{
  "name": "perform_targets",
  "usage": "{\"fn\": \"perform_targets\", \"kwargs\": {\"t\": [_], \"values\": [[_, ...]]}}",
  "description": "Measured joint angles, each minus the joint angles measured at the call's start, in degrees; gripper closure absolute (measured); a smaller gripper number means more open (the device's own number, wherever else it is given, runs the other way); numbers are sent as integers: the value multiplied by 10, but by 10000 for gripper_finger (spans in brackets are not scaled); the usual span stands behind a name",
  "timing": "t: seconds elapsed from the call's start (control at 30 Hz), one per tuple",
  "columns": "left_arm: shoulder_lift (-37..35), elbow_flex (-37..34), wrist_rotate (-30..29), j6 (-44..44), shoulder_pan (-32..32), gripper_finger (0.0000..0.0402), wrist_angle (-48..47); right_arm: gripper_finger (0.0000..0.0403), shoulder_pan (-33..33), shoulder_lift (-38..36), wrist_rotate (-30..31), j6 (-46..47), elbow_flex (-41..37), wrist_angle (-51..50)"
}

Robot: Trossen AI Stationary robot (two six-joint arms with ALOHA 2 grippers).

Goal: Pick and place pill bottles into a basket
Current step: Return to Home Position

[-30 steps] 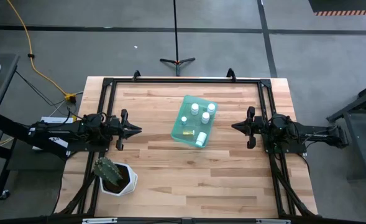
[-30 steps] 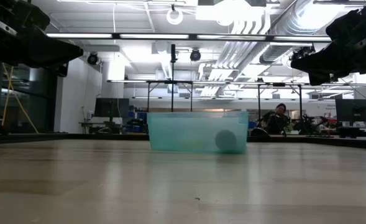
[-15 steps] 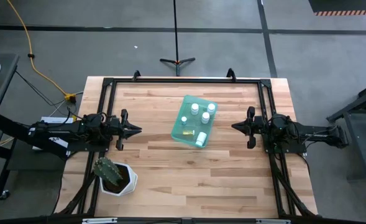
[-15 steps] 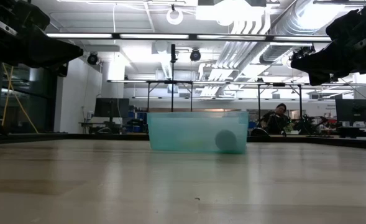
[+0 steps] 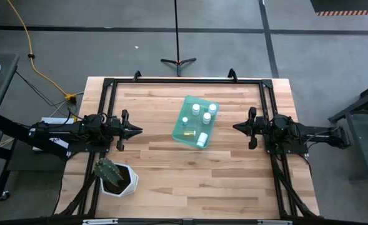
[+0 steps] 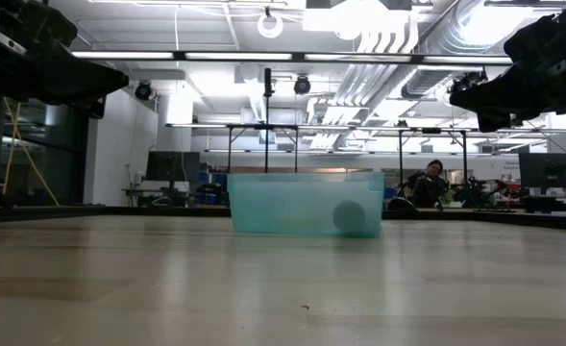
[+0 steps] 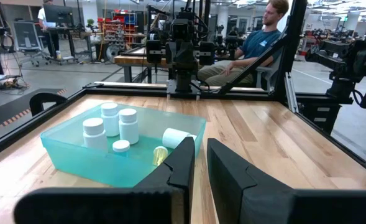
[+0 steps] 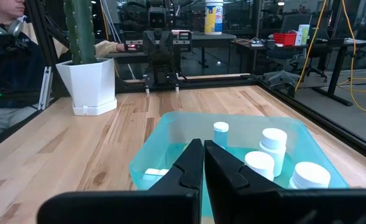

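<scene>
In the high view, the basket (image 5: 177,129) is sitting near the centre of the bench (image 5: 233,181), and the pill bottles (image 5: 207,117) are resting inside it, most upright and two lying on their sides at the near end (image 5: 201,140). The left jaws and right jaws are pointing at the basket from opposite sides, well apart from it, and a white cactus pot (image 5: 128,182) is standing near the left arm. In the low view, the basket (image 6: 283,204) is resting flat on the bench while both arms are hanging above it. In the left wrist view, the fingers (image 7: 184,163) are standing almost together with only a narrow slit, grasping nothing. In the right wrist view, the fingers (image 8: 192,163) are pressing nearly shut, empty, short of the basket wall (image 8: 144,163).
</scene>
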Motion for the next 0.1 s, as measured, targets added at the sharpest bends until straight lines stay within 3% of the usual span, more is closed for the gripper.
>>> {"fn": "perform_targets", "kwargs": {"t": [0.1], "values": [[0,0,0,0,0,323,0,396,0,0,0,0,0,0]]}}
